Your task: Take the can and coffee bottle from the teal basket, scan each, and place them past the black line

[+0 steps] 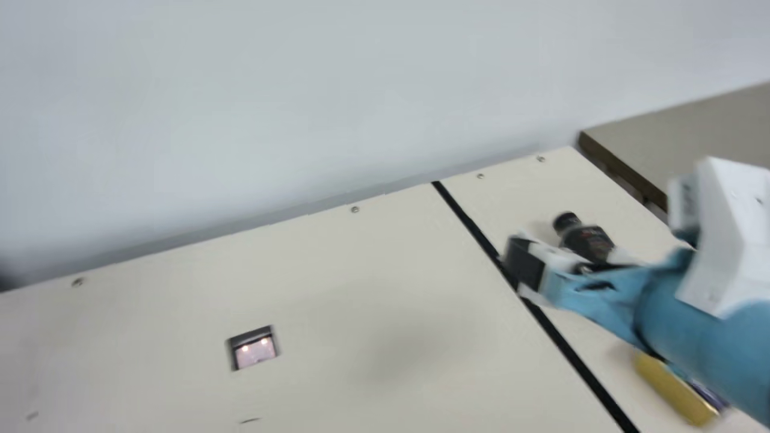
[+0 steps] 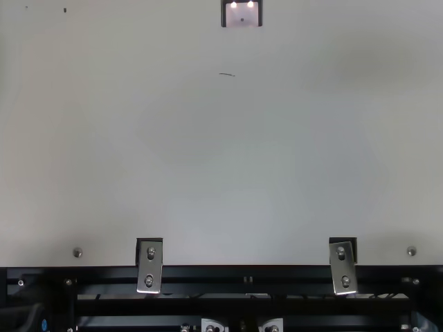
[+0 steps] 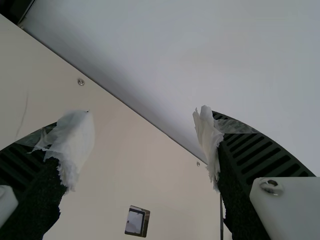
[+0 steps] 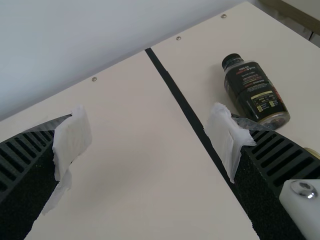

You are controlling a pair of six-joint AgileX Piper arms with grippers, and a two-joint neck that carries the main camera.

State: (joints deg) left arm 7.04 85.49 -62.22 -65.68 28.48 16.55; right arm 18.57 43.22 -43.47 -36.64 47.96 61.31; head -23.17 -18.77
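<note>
My right gripper (image 1: 524, 269) is over the black line (image 1: 560, 346) in the main view, at the right. In the right wrist view that gripper (image 4: 150, 142) is open, its white-wrapped fingertips wide apart with nothing between them. The dark coffee bottle (image 1: 589, 242) lies on its side past the line; in the right wrist view the bottle (image 4: 255, 92) is beyond one finger. A gold can (image 1: 674, 388) lies on the same side of the line, partly behind my right arm. My left gripper (image 3: 142, 142) is open and holds nothing.
A scanner window (image 1: 255, 349) with two lit spots is set in the cream table (image 1: 373, 313). Behind the table stands a pale wall (image 1: 301, 108). Another surface (image 1: 698, 138) adjoins at the far right. Metal brackets (image 2: 149, 266) sit at the table edge.
</note>
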